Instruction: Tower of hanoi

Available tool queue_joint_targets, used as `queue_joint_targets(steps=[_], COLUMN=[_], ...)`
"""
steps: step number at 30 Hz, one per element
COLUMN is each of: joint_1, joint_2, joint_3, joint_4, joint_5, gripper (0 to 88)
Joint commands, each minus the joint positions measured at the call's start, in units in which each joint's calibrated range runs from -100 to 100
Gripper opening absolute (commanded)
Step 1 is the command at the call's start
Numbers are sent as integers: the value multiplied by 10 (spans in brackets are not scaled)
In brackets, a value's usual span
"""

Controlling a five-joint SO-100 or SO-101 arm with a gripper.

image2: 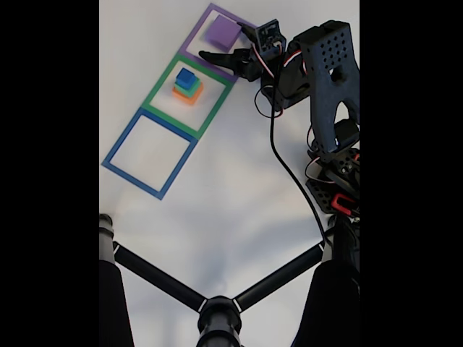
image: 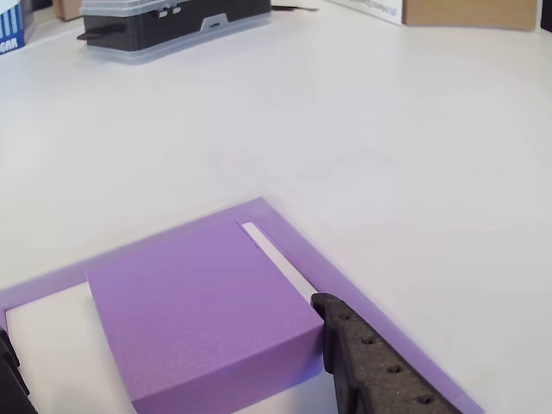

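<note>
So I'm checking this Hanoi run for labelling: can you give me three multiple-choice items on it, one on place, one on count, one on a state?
1. The purple block sits in which outline?
A blue
B green
C purple

2. How many blocks form the stack in the green outline?
A one
B three
C four

3. The gripper is:
A open about the purple block
B shut on the blue block
C resting over the blue outline

Key: C, purple tape borders it; B, blue on green on orange; A, one finger stands at each side.
</note>
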Motion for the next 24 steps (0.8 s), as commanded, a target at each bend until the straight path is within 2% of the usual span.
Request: queue_joint_targets(steps=[1, 24], joint_1=[-3, -8], joint_2=[0, 12], joint_3=[0, -1], joint_4=[-21, -36], joint_5=[4, 4], gripper=[416, 317])
